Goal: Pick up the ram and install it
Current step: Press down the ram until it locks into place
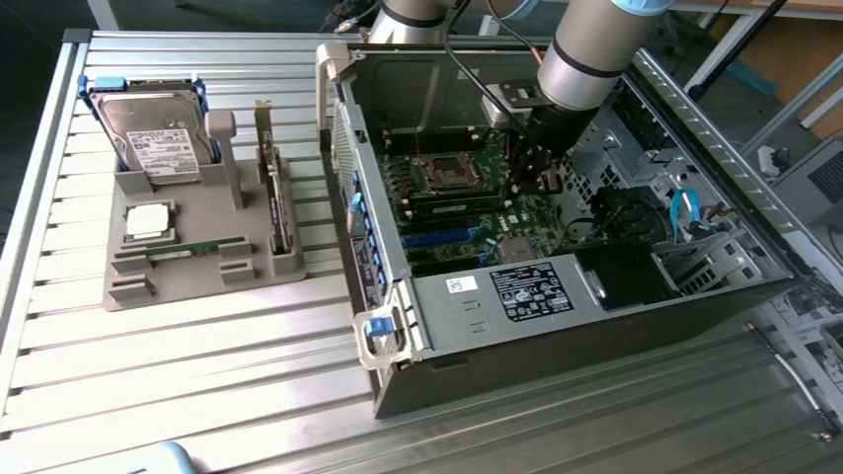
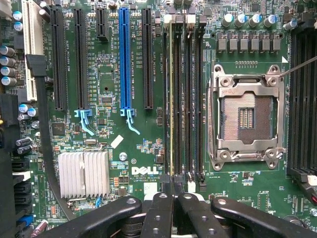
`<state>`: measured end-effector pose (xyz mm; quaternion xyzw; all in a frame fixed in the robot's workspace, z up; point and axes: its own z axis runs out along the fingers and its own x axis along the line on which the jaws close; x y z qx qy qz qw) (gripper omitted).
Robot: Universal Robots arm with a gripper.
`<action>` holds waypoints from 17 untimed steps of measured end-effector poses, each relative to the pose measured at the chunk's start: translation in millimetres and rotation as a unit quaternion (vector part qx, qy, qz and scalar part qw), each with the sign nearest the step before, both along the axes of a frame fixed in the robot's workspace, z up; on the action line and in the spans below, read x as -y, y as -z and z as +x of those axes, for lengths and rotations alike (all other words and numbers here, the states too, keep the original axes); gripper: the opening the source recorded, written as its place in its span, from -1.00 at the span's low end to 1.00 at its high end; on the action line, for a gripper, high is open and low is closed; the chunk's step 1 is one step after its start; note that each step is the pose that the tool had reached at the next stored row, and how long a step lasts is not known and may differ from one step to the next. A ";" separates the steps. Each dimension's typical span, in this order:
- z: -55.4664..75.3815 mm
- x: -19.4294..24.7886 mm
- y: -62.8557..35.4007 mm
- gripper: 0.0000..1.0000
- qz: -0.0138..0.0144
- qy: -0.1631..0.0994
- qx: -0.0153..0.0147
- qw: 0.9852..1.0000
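Observation:
The ram (image 2: 172,99) shows edge-on as a thin yellow-green line standing in one of the black memory slots, next to the CPU socket (image 2: 246,116). In the exterior view the ram (image 1: 455,205) is a green strip on the motherboard inside the open computer case (image 1: 554,296). My gripper (image 2: 173,184) is shut, its black fingertips together right at one end of the ram by the slot's latch. They do not pinch it; I cannot tell whether they rest on it. The arm reaches down into the case, where the gripper (image 1: 534,188) sits at the strip's end on the exterior view's right.
A grey tray (image 1: 185,288) on the slatted table holds a hard drive (image 1: 156,138), a silver CPU chip (image 1: 148,222), a second green stick (image 1: 185,249) and an upright expansion card (image 1: 276,197). Case walls surround the arm. A blue slot (image 2: 125,59) and a heat sink (image 2: 84,173) lie beside the memory slots.

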<state>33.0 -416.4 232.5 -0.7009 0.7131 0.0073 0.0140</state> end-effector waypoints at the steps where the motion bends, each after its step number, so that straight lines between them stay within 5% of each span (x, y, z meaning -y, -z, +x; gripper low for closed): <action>1: 0.0 0.0 0.3 -0.79 0.000 0.000 0.000 1.000; 17: 0.0 0.0 1.4 -0.79 0.000 0.000 0.000 1.000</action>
